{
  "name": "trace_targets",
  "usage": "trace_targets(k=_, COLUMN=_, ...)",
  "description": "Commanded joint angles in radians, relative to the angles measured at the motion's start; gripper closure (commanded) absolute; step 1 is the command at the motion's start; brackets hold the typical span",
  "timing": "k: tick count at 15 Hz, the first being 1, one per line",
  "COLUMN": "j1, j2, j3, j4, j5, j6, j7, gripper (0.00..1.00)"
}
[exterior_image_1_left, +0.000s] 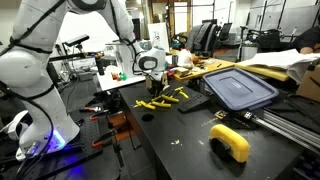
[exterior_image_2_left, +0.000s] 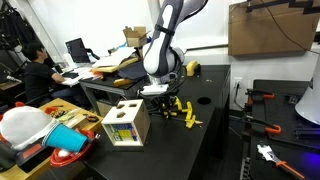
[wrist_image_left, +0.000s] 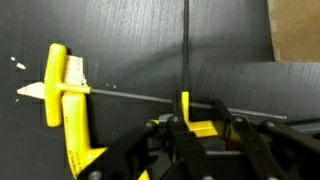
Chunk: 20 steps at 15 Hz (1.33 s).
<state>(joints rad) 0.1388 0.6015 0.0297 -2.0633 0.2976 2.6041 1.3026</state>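
pincer (wrist_image_left: 200, 126): two-finger robotiq unit, set low over the black table (wrist_image_left: 130, 40). its dark fingers (wrist_image_left: 168, 128) stood either side of a yellow grip; whether they pressed on it or only bracketed it could not be told.

item 1, t-handle hex key (wrist_image_left: 185, 101): its yellow grip sat between the fingers and its thin steel shaft ran straight away from the wrist camera along the tabletop. in both exterior views it belonged to a loose cluster of yellow keys (exterior_image_1_left: 165, 97) (exterior_image_2_left: 183, 116) lying on the table directly under the arm.

item 2, second hex key (wrist_image_left: 57, 85): lay flat just beside item 1, its shaft crossing close to that grip; contact between the two was unclear. white scraps (wrist_image_left: 20, 65) lay by its handle.

handling note (judgement): a sound hold called for the fingers centred on the grip and squared across it, not on the slippery shaft. any lift was best kept straight up, so the long shaft did not drag the crossing key.

surroundings: blue-grey lid (exterior_image_1_left: 240, 88) and yellow tool (exterior_image_1_left: 232, 141), both well apart; wooden box (exterior_image_2_left: 125, 122) near the cluster.
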Motion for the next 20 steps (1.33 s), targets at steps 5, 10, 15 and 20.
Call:
trace_targets(k=5, j1=-0.009, j2=-0.014, j3=0.005, j4=-0.005, j5=0.022, j6=-0.004, j7=-0.023, gripper=0.98)
trace_targets(k=10, j1=0.018, j2=-0.073, j3=-0.005, j4=-0.059, j5=-0.008, j6=0.005, j7=-0.042, gripper=0.98)
trace_targets(k=15, j1=0.13, j2=-0.206, j3=-0.085, j4=-0.156, j5=-0.185, j6=0.024, j7=0.024, gripper=0.98)
trace_targets(k=20, j1=0.257, j2=-0.321, j3=-0.186, j4=-0.205, j5=-0.541, j6=0.013, j7=0.206, gripper=0.98)
